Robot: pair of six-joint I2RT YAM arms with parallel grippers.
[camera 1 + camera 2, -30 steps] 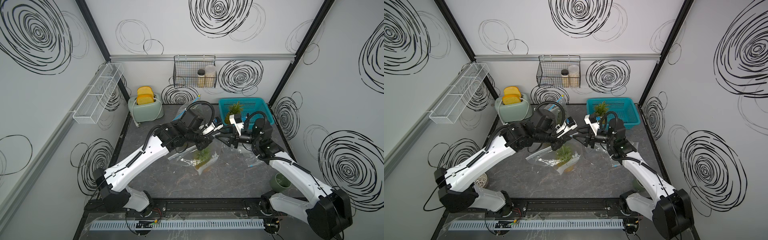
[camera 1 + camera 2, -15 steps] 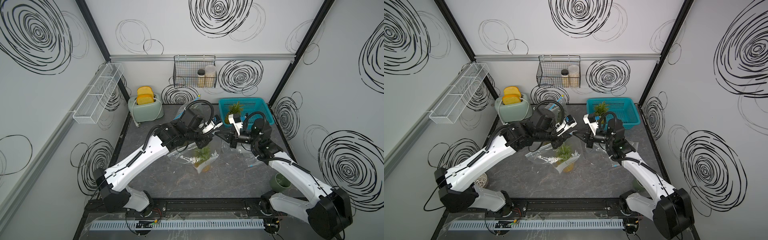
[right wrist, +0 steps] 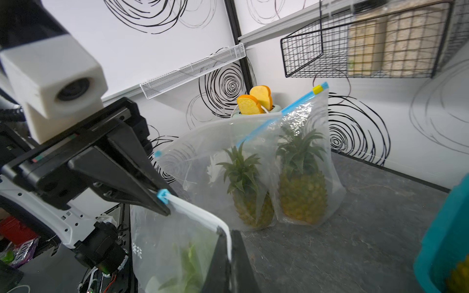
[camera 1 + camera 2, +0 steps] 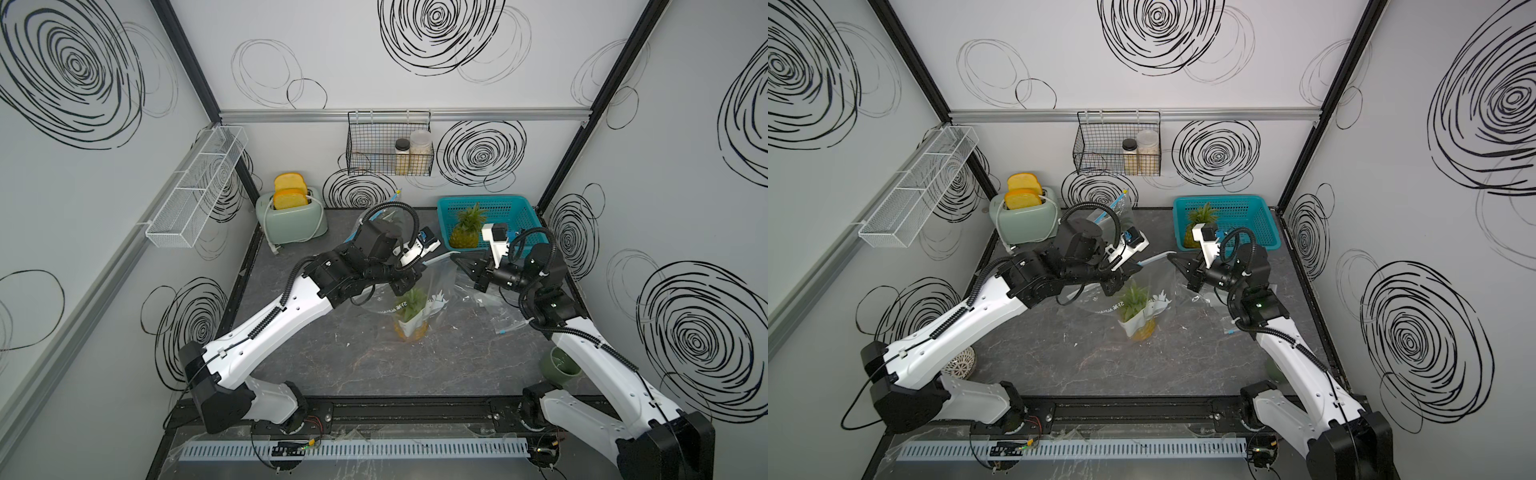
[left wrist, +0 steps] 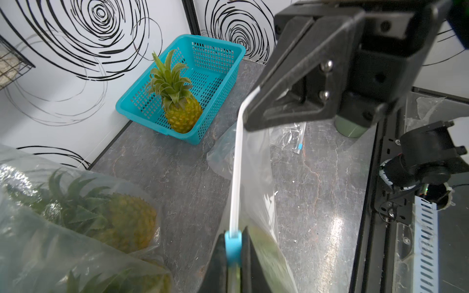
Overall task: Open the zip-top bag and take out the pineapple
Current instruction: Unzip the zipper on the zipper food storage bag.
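Zip-top bag (image 4: pixel 432 282) stretched between both arms, pineapple (image 4: pixel 409 309) inside, down at the table (image 4: pixel 332 361).
Left fingers (image 3: pixel 132 177) clamp the blue slider (image 3: pixel 162 195), right fingers (image 5: pixel 291 76) pinch the strip's end; a hard pull could slip either grip.

Bag (image 4: pixel 441 283) (pineapple (image 4: pixel 410 326) inside) stands before the basket (image 4: pixel 486 202).

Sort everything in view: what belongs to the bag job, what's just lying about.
Job: zip-top bag, pineapple inside, blue slider, left gripper, right gripper.
Lying about: teal basket, loose pineapple, toaster, wire basket, spare bagged pineapples, green cup.
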